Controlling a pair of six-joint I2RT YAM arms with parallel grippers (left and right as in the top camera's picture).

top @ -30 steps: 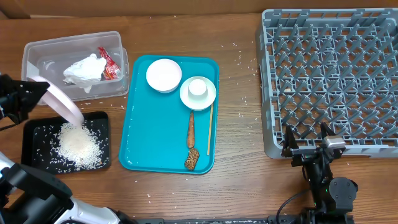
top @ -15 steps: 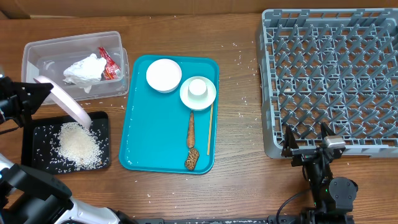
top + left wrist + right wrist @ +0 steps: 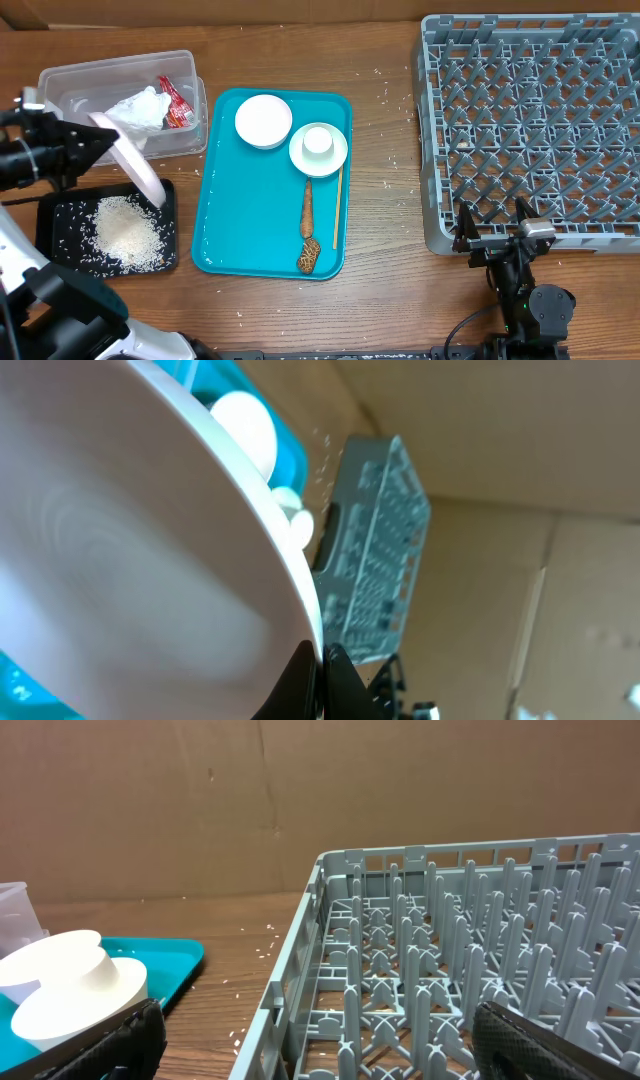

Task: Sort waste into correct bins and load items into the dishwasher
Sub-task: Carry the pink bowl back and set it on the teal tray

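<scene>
- Brown wooden tabletop, cardboard walls behind. At its 9 o'clock edge the left gripper (image 3: 90, 150) is pinched tight on the rim of the large plate (image 3: 135, 170), which it holds steeply tilted.
- Under the plate's low edge, at 8 o'clock, the black tray (image 3: 50, 205) holds a heap of rice (image 3: 125, 230). The step in hand looks like tipping rice off the plate, and it seems about done.
- At 10 o'clock the clear tub (image 3: 70, 85) holds the napkin (image 3: 135, 110) and a red wrapper (image 3: 172, 100).
- Next, I'd judge, the plate must go to the teal tray (image 3: 230, 220) and be laid down there.
- At 5 o'clock the right gripper (image 3: 495, 222) sits with jaws spread wide and empty, by the rack's near edge.
- The left half of the left wrist view is almost filled by the plate's white face (image 3: 120, 560), with no rice showing. From above only its rim shows.
- The right wrist view shows the pegs side-on (image 3: 450, 970). Only the overhead view shows the stick (image 3: 338, 205) and two brown scraps (image 3: 307, 208).
</scene>
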